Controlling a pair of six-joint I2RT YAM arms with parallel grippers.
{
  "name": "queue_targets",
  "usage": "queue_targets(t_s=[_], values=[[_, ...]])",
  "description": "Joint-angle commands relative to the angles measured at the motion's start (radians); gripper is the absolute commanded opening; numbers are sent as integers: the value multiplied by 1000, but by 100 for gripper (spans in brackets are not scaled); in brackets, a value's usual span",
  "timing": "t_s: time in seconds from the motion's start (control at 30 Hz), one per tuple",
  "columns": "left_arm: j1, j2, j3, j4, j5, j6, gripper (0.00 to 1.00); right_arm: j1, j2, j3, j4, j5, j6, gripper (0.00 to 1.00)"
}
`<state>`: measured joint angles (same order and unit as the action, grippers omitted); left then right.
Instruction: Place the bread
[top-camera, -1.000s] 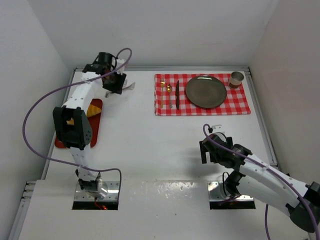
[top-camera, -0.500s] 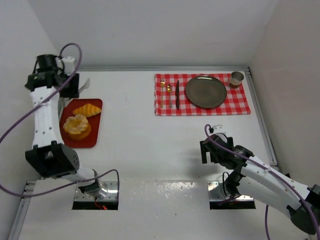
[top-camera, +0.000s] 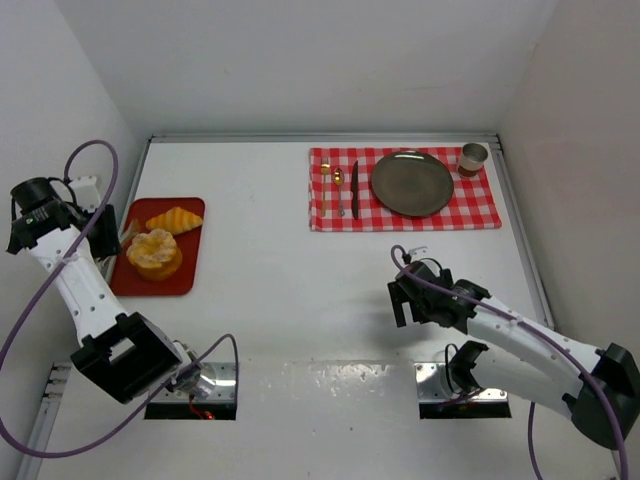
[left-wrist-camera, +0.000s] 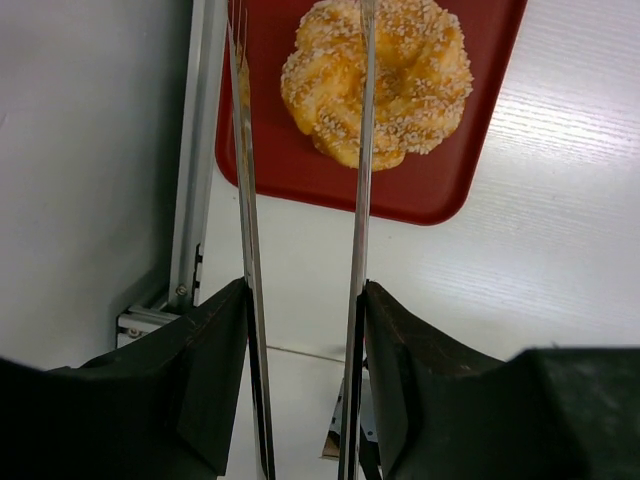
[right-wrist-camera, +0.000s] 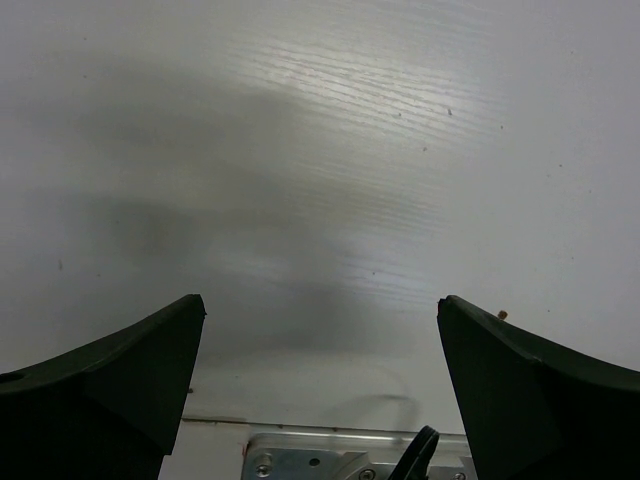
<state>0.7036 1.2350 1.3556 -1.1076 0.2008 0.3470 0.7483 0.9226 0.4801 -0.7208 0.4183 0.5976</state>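
Note:
Two breads lie on a red tray (top-camera: 188, 272) at the table's left: a round seeded bun (top-camera: 154, 253) (left-wrist-camera: 378, 75) and a croissant (top-camera: 174, 218). My left gripper (top-camera: 98, 228) (left-wrist-camera: 303, 300) is shut on a pair of metal tongs (left-wrist-camera: 362, 150), whose two blades stand apart and reach over the tray's left part beside the bun. Nothing sits between the blades. The croissant is out of the left wrist view. My right gripper (top-camera: 405, 300) (right-wrist-camera: 320, 305) hangs open over bare white table, right of the middle.
A red-checked placemat (top-camera: 485, 205) at the back right carries a dark plate (top-camera: 412, 183), a fork (top-camera: 339, 190), a knife (top-camera: 354, 188) and a cup (top-camera: 473, 158). The left wall and the table's metal edge rail (left-wrist-camera: 190, 200) run close beside the tray.
My left arm has swung from the back of the table round to the tray's left side, uncovering both breads. The right gripper has shifted slightly left.

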Motion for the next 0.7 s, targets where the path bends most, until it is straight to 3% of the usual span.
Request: queue_targets(t_s=[0.0, 0.37, 0.67], values=[[62, -6, -18, 29, 104, 37, 52, 0, -13, 48, 32, -21, -15, 99], [94, 24, -131, 49, 157, 47, 52, -1, -71, -3, 24, -13, 11, 99], [103, -20, -78, 68, 95, 38, 52, 0, -67, -14, 38, -12, 16, 99]])
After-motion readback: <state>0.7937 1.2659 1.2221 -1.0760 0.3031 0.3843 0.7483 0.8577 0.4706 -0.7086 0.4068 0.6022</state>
